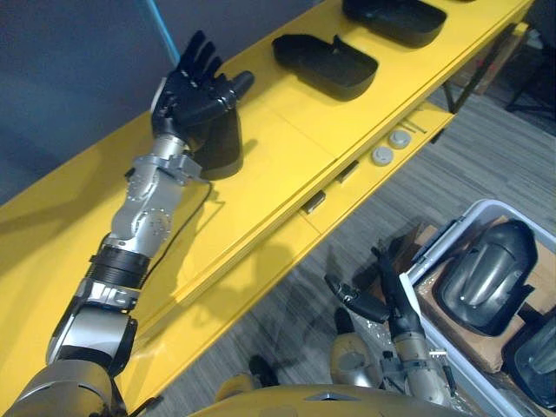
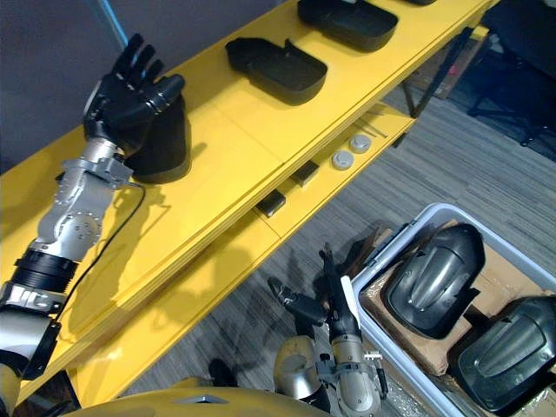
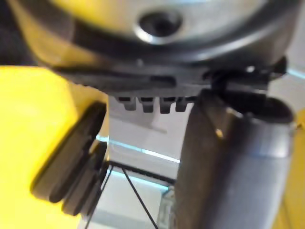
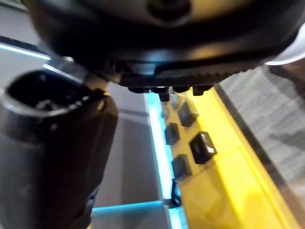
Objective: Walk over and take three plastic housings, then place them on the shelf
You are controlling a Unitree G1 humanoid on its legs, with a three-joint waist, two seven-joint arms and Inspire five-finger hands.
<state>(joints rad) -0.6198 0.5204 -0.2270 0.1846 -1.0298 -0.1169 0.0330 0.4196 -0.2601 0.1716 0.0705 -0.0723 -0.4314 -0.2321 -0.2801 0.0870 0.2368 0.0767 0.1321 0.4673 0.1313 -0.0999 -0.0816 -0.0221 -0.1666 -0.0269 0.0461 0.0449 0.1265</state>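
Four black plastic housings lie on the yellow shelf [image 1: 287, 156]. One housing [image 1: 224, 143] sits right under my left hand [image 1: 191, 87], which hovers over it, open, with fingers straight and spread. The other three housings lie further to the right along the shelf. My right hand [image 1: 382, 300] hangs low beside the bin, open and holding nothing.
A grey bin [image 1: 473, 217] on the floor at the lower right holds more dark housings [image 2: 430, 282] on cardboard. Two white round discs [image 1: 389, 148] and small dark parts [image 1: 314, 201] lie on the lower yellow ledge. Grey wood-plank floor runs between shelf and bin.
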